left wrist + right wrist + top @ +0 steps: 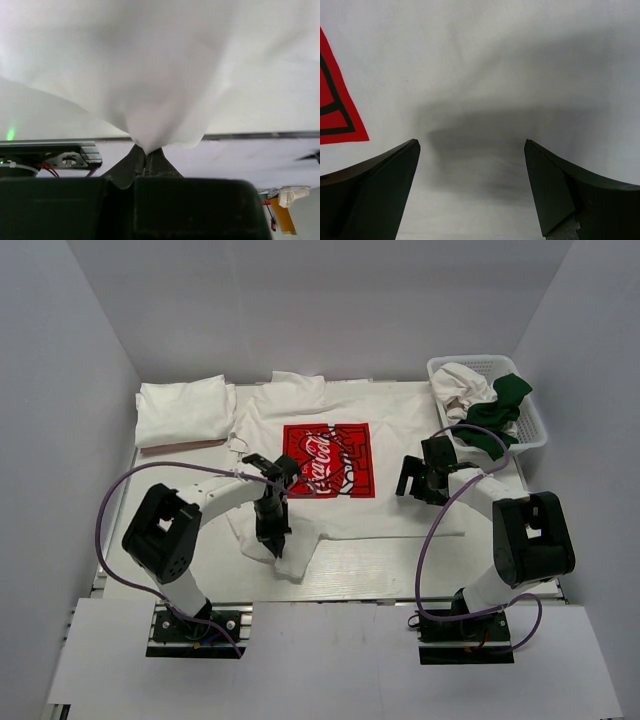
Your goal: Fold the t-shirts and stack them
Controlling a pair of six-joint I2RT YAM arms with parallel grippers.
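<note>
Your left tool (146, 155) is clamped on a pinch of the white cloth t-shirt with the red square Coca-Cola print (395, 440), which lies spread mid-counter (400, 560). Your right tool (471, 147) hovers, jaws wide apart, over the shirt's right side.

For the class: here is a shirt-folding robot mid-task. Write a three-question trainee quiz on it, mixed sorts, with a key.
1. True or false: the left gripper is shut on cloth of the printed t-shirt.
2. Where does the dark green t-shirt lie? A in the basket; B on the floor; C on the printed t-shirt.
3. Fill in: the right gripper's jaws stand ____ above white cloth.
Key: 1 true; 2 A; 3 open.
</note>
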